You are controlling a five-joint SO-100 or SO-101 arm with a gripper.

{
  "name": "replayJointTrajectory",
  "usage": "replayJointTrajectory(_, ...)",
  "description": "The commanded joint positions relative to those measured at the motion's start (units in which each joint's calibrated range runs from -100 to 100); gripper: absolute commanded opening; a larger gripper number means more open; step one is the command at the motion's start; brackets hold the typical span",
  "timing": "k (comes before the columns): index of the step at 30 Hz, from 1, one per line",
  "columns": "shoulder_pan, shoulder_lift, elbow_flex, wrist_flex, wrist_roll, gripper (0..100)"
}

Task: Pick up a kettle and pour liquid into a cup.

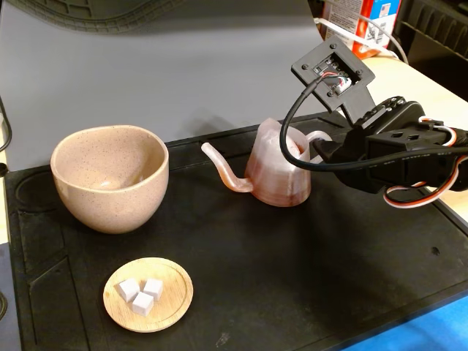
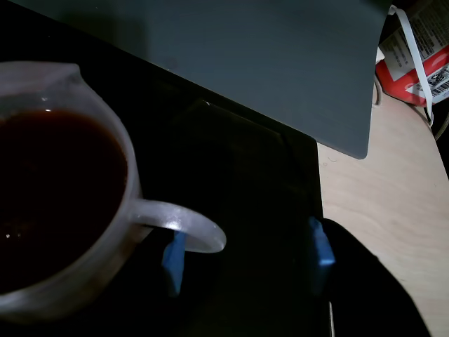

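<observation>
Cup (image 1: 110,175): I see it at the far left of the fixed view, upright on the black mat (image 1: 292,278), looking empty, well apart from the kettle.
Kettle (image 1: 276,167): mid-mat; spout (image 1: 223,170) points left toward the cup, loop handle (image 2: 184,226) faces right toward my arm.
Liquid (image 2: 56,189): dark, filling the kettle in the wrist view.
Fingers (image 2: 319,242): part open; one blue pad sits under the handle, the other well right.
Key relation: handle lies at the left finger, off-centre; I judge a small leftward shift before closing.

Kettle (image 2: 63,203) cut off by wrist view's left edge.
</observation>
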Motion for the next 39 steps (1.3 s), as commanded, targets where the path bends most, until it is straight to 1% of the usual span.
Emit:
replayJointTrajectory(1, 0.41, -0.47, -3.02, -0.86, 0.27, 21)
replayJointTrajectory(12, 0.41, 2.60, -6.01, -1.03, 0.27, 21)
replayJointTrajectory(39, 1.25, 2.77, -5.37, -0.34, 0.27, 20)
